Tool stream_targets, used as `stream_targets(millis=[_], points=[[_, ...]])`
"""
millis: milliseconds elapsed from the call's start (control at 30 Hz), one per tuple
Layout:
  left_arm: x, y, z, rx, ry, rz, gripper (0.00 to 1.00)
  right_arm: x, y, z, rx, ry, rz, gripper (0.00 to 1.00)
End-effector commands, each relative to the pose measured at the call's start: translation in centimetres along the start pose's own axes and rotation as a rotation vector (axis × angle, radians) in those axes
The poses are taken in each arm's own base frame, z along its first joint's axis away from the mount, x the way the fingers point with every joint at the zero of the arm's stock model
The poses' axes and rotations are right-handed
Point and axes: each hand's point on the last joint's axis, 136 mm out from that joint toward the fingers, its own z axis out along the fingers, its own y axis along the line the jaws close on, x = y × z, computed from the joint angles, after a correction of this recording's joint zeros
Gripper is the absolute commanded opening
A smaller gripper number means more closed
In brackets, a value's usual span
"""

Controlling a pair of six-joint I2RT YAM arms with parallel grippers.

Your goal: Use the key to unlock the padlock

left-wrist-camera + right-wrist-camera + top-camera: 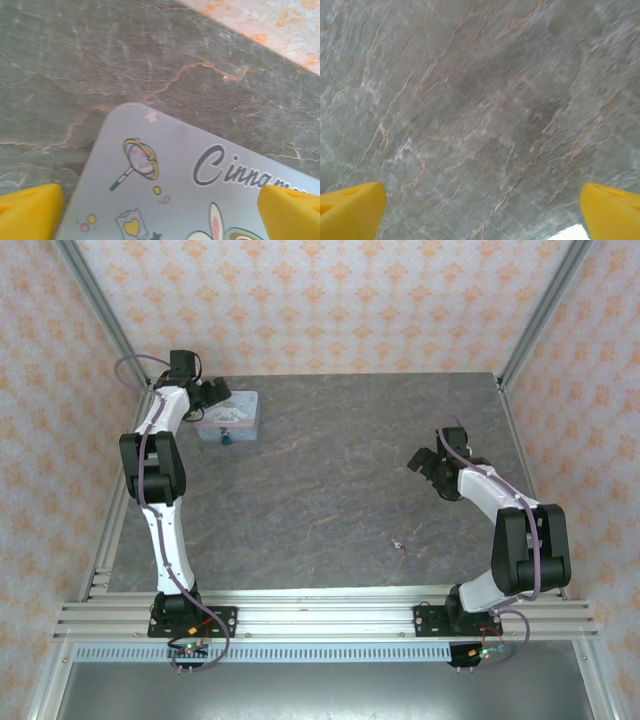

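Risk: the key (400,543) lies thin and flat on the table (330,490) — fingers may scrape past it or flick it away.
Pointing: key and padlock (226,438) are too tiny to tell their long line.
Left gripper (218,397): fingers wide, holding nothing, over the tin (200,165).
Right gripper (425,468): fingers wide, holding nothing.
Padlock: near the left fingers, at the tin's edge.
Key: well apart from the right fingers.
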Motion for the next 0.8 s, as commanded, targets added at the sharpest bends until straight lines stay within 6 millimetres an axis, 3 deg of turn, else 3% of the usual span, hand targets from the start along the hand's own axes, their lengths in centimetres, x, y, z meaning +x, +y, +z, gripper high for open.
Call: stream_targets(millis=[0,167,333,467,533,667,767], points=[[2.2,-3.7,-0.3,0.118,0.089,0.070,1.00,0.8,2.0,-0.6,-0.135,0.021,-0.003,0.99],[5.7,-8.3,-1.4,0.223,0.136,0.162,1.00,1.6,3.5,-0.6,-0.224,0.052,0.017,0.96],[9.8,-13.1,-4.0,0.334,0.139,0.214,1.00,1.5,4.9,-0.6,-0.277,0.062,0.035,0.92],[13.8,-16.8,-6.1,0.390,0.119,0.244,1.00,0.6,7.3,-0.2,-0.333,0.072,0.056,0.90],[15.0,-17.4,-6.7,0.389,0.102,0.211,1.00,-0.1,9.0,0.1,-0.366,0.085,0.065,0.87],[15.8,-15.3,-6.4,0.318,0.053,0.070,1.00,-1.1,12.9,0.6,-0.423,0.117,0.067,0.83],[15.0,-14.4,-6.7,0.276,0.011,-0.003,1.00,-1.4,15.8,1.3,-0.461,0.136,0.062,0.81]])
